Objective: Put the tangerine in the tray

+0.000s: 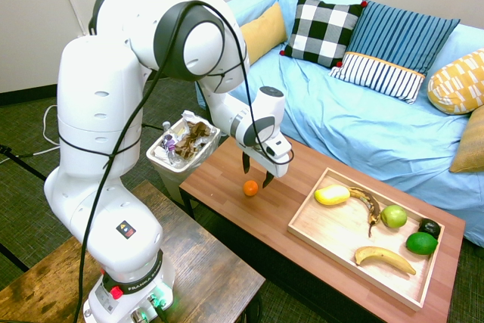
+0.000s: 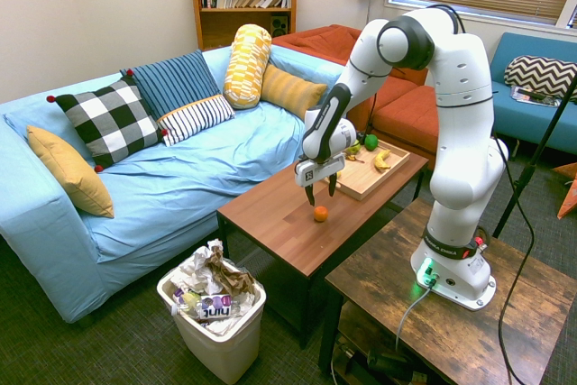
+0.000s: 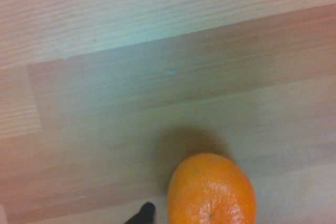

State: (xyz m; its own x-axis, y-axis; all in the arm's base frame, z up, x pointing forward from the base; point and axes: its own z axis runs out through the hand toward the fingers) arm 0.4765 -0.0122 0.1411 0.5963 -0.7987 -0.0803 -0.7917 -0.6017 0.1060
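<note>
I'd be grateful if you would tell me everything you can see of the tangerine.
The tangerine is a small, roundish, bright-orange fruit with glossy, finely dimpled skin and a tiny dark spot. It looks whole and unpeeled. It sits on the brown wooden table, outside the tray, below the open hand, which does not grip it. It casts a soft shadow on the wood.

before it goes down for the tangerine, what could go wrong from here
The tangerine is round and loose on the wooden table, so a nudge might roll it away. The end effector's open fingers may straddle it off-centre. Later, the tray's raised rim could catch the fruit if carried low.
</note>
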